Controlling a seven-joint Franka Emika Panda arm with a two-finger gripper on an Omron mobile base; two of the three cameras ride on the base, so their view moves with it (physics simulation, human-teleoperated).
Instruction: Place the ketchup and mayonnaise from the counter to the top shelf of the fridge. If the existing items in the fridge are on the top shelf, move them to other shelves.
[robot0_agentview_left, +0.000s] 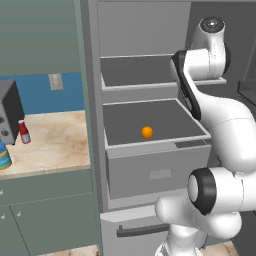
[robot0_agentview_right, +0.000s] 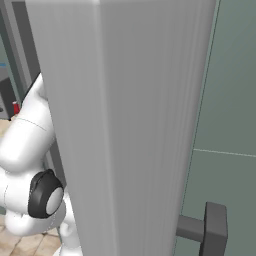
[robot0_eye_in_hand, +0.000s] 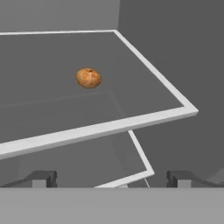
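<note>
My two-finger gripper (robot0_eye_in_hand: 112, 178) stands wide, its dark finger tips (robot0_eye_in_hand: 43, 178) far apart at the foot of the hand view, and it holds nothing; I am reaching into the tall grey cabinet-like fridge (robot0_agentview_left: 92, 125), whose door is open.

Ahead of my hand and a little to its left, well apart from the finger tips, a small brownish-orange lump (robot0_eye_in_hand: 89, 78) lies on the flat dark grey shelf with the thin white rim (robot0_eye_in_hand: 148, 117), below the top one; it sits back from the front edge, untouched; I judge this to be an existing item already clear of the top shelf, since the left base view shows a shelf standing higher.

In the left base view this same lump shows as a small bright orange round fruit (robot0_agentview_left: 147, 132) near the front; it needs no moving.

Far off to my left, outside the fridge, the slim red ketchup bottle with white cap (robot0_agentview_left: 23, 132) stands upright on the beige marble-patterned counter (robot0_agentview_left: 55, 145); the squat blue-lidded mayonnaise jar (robot0_agentview_left: 4, 157) sits near it at the picture's edge; neither is shelved.

Assessment: early stage; outstanding are both condiments, to be carried over to the top shelf.
</note>
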